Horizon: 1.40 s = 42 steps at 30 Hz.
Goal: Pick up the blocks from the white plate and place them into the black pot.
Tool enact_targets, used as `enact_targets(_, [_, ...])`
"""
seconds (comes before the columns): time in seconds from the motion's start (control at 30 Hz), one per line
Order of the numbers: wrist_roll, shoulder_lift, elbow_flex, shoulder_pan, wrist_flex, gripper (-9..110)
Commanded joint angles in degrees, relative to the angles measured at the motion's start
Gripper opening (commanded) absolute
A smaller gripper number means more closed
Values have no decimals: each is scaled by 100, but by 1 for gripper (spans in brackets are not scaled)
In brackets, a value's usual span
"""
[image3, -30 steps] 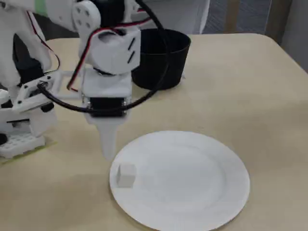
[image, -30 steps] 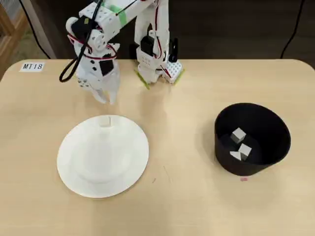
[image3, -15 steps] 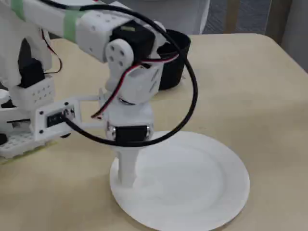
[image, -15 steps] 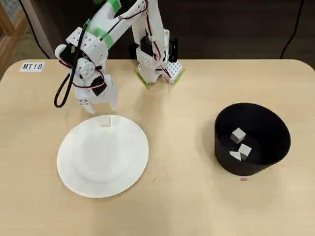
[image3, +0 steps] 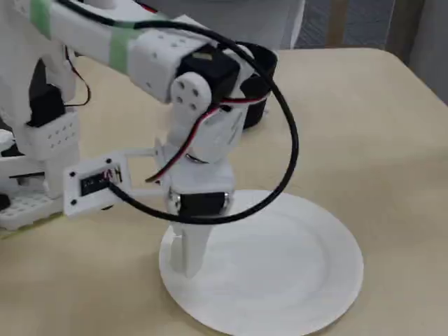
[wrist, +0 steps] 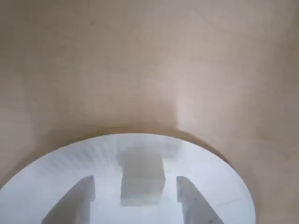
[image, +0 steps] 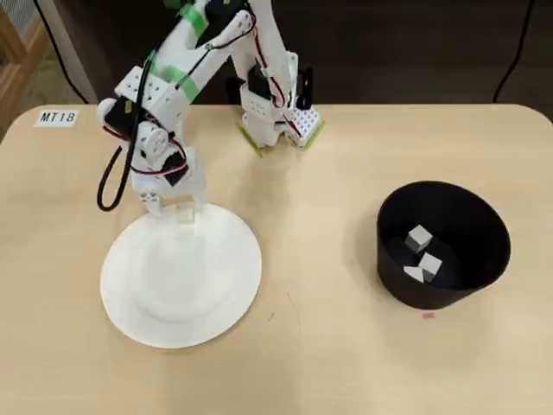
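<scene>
One off-white block (wrist: 142, 182) lies on the white plate (wrist: 215, 163) near its edge. In the wrist view my gripper (wrist: 135, 181) is open, with a finger on each side of this block and a small gap on both sides. In the overhead view the gripper (image: 177, 211) is at the far rim of the plate (image: 181, 298). The black pot (image: 449, 290) stands to the right and holds three blocks (image: 419, 237). In the fixed view the gripper (image3: 186, 257) is down at the left edge of the plate (image3: 280, 269), its fingers hide the block, and the arm partly hides the pot (image3: 260, 70).
The arm's base (image: 276, 117) stands at the table's far edge in the overhead view. A white label reading MT18 (image: 57, 117) lies at the far left corner. A black cable (image: 108, 186) loops off the arm beside the plate.
</scene>
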Motion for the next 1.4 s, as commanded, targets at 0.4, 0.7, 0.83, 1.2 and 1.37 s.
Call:
enact_targets(0.4, [-105,-457,-378,0,-439,-2])
enact_targets(0.7, [-782,-527,-1063,-149,-782,-2])
enact_targets(0.83, [-1731,-510,-2276,-554,-1116,-2])
enact_targets(1.2, [-3516,1239,-3604,-3050,-1881,-2])
enact_targets(1.37, [-4069,2127,-3568,-4720,-1266,-2])
